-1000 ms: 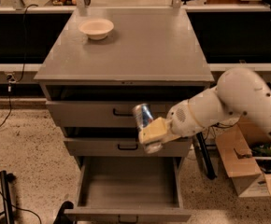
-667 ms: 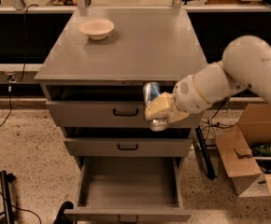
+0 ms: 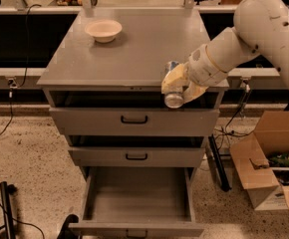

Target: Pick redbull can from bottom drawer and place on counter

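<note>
My gripper (image 3: pixel 176 85) is shut on the redbull can (image 3: pixel 173 90), a slim silver-and-blue can tilted with one shiny round end facing down and toward the camera. It hangs at the front right edge of the counter (image 3: pixel 134 49), just above the top drawer's front. The bottom drawer (image 3: pixel 137 193) stands pulled out, and its inside shows nothing in it. My white arm comes in from the upper right.
A cream bowl (image 3: pixel 103 30) sits at the back left of the counter. The two upper drawers (image 3: pixel 134 119) are slightly ajar. An open cardboard box (image 3: pixel 271 166) stands on the floor at the right. Cables lie on the floor at the left.
My gripper has risen with the can from the level of the top drawer to the counter's front edge, moving a little to the right.
</note>
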Tool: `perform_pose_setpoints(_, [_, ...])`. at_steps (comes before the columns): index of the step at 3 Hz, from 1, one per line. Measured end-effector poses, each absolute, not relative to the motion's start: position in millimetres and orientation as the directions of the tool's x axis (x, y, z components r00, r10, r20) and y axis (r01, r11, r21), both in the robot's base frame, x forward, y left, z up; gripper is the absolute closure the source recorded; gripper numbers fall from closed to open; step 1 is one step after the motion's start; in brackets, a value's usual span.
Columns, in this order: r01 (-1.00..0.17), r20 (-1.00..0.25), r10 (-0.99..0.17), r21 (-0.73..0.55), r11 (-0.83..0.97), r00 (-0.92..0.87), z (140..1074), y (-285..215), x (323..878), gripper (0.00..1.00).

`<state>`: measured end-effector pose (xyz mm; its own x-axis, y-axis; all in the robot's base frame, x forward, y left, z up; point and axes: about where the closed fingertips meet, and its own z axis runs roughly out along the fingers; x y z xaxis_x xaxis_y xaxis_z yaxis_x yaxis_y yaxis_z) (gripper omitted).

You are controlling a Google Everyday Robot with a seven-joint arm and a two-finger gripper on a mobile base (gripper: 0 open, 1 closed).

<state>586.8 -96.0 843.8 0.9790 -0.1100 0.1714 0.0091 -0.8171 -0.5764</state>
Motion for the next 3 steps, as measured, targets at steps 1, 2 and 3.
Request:
perform_pose_setpoints(1, [0.009, 0.171, -0.110, -0.576, -0.817, 0.979, 844, -96, 587, 1.00])
perform_pose_setpoints(2, [0.011, 0.157, -0.105, -0.600, -0.800, 0.982, 847, -97, 592, 1.00])
perform_pose_setpoints(3, [0.021, 0.154, -0.088, -0.593, -0.805, 0.984, 859, -101, 606, 1.00])
